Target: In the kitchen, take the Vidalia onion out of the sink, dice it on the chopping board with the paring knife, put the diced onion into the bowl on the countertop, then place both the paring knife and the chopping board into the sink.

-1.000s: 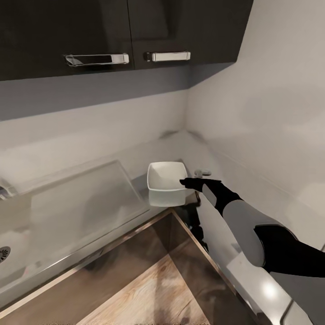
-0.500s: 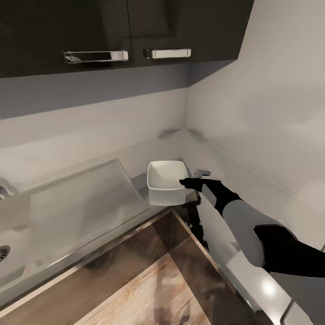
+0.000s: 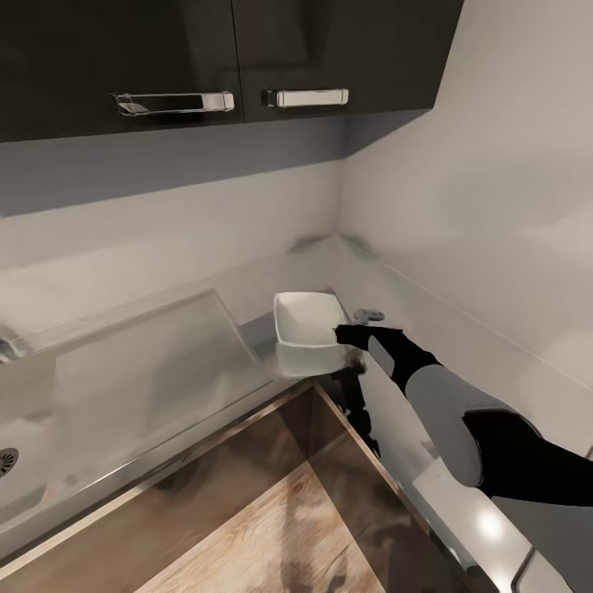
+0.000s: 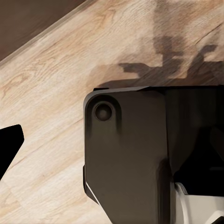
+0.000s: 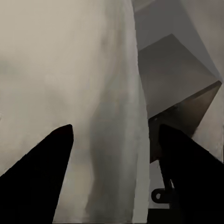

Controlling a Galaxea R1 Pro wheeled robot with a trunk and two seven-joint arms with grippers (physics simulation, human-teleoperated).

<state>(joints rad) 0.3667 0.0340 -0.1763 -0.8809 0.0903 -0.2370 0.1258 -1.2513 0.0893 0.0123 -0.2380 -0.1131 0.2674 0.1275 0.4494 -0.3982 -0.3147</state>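
The white squarish bowl (image 3: 306, 324) stands on the grey countertop (image 3: 288, 272) in the corner, with its outer side showing below the rim. My right gripper (image 3: 341, 333) reaches to the bowl's right rim. In the right wrist view its black fingers (image 5: 46, 172) are spread wide, open, and the bowl's pale side (image 5: 93, 93) lies between them. The sink (image 3: 49, 428) shows at the left with its drain (image 3: 7, 461) and flat drainboard (image 3: 140, 362). My left gripper (image 4: 112, 140) hangs over the wooden floor (image 4: 46, 84), one black finger (image 4: 9, 144) at the picture's edge. Onion, knife and board are out of view.
Dark wall cabinets (image 3: 206, 49) with chrome bar handles (image 3: 305, 98) hang above the counter. White walls meet in the corner behind the bowl. A small grey piece (image 3: 369, 315) sits just past the right gripper. Wooden floor (image 3: 280, 527) lies below the counter edge.
The bowl has shifted a little to the right and now sits slightly tilted. My right gripper has edged right with it. The camera dipped a touch early on.
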